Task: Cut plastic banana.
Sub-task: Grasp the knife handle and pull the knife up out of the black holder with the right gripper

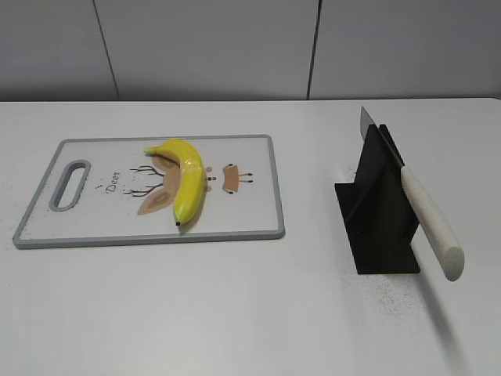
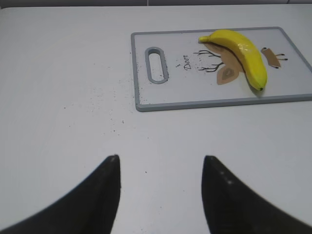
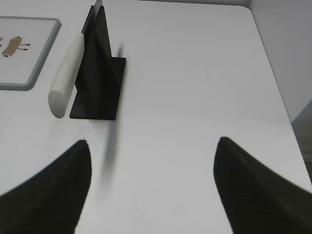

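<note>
— Fingers first: our left gripper (image 2: 158, 195) is hanging spread over bare table (image 2: 63, 97), pinching nothing, and our right gripper (image 3: 151, 190) is spread wider still, also empty.

— And the banana (image 1: 185, 182)?

— We are seeing it lying on the board (image 1: 243, 223), near the middle, stem toward eleven o'clock and tip toward six. From the left wrist it is sitting at about one o'clock, well apart from the fingers.

— The knife (image 1: 427, 215)?

— It is resting slanted in the black stand (image 1: 376, 227), blade up and pale handle (image 3: 66, 73) jutting out low. From the right wrist it is at about eleven o'clock.

— How are we expecting things to handle?

— We are judging the banana light, stiff and glossy, so likely to slip or roll; pinning it across the thick middle looks wise. The knife we are planning to take by the handle's middle.
</note>
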`<state>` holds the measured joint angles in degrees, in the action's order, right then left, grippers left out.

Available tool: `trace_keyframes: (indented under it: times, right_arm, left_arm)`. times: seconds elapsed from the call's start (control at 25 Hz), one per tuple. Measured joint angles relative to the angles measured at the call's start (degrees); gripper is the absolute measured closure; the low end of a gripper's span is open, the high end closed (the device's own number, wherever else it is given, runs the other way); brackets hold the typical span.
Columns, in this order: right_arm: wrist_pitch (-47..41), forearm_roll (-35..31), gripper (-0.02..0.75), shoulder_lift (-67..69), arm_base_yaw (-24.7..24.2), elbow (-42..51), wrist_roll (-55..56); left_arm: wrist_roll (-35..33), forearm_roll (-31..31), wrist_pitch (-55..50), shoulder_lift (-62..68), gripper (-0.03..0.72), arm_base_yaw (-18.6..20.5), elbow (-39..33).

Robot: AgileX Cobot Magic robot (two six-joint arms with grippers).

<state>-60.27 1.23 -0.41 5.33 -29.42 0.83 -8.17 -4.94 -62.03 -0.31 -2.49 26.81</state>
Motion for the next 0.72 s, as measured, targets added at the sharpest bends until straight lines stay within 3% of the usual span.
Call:
trace_keyframes:
  times: [0.72]
  right_arm:
    - [0.0,0.0,0.146,0.0,0.0,0.0,0.0]
  left_arm:
    - [0.0,0.0,0.0,0.0,0.162,0.0,0.0]
